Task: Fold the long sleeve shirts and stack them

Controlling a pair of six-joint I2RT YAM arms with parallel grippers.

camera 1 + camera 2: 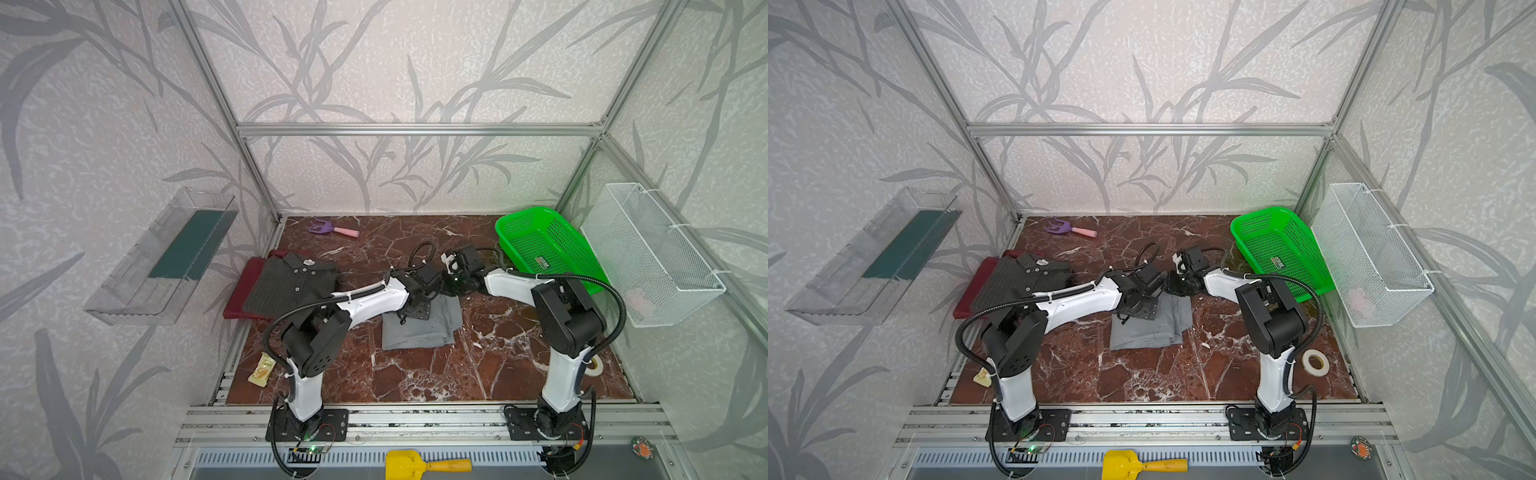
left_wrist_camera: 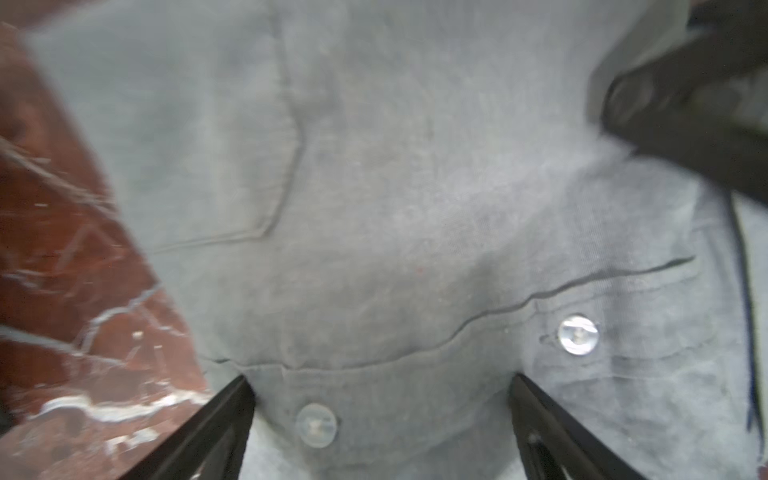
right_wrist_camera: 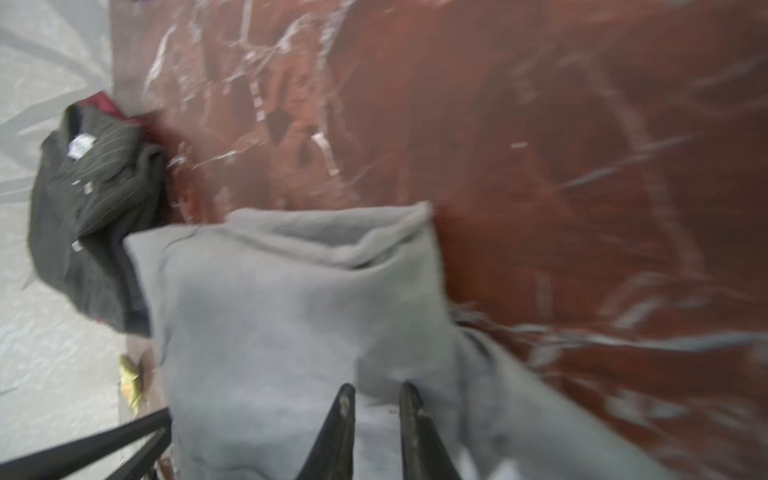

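Observation:
The light grey shirt (image 1: 419, 328) (image 1: 1146, 332) lies partly folded in the middle of the marble table. My left gripper (image 1: 415, 307) (image 2: 382, 399) hangs open just over its buttoned front, fingers wide apart on either side of a button (image 2: 316, 424). My right gripper (image 1: 449, 289) (image 3: 376, 395) is shut on a fold of that grey shirt (image 3: 270, 311) at its far edge. The dark grey pinstriped shirt (image 1: 286, 286) (image 3: 91, 199) lies folded on the maroon shirt (image 1: 243, 286) at the left edge.
A green mesh basket (image 1: 536, 241) leans at the back right beside a white wire basket (image 1: 648, 257) on the wall. A purple and pink toy rake (image 1: 332, 228) lies at the back, a snack packet (image 1: 262, 370) front left, a tape roll (image 1: 1315, 361) front right.

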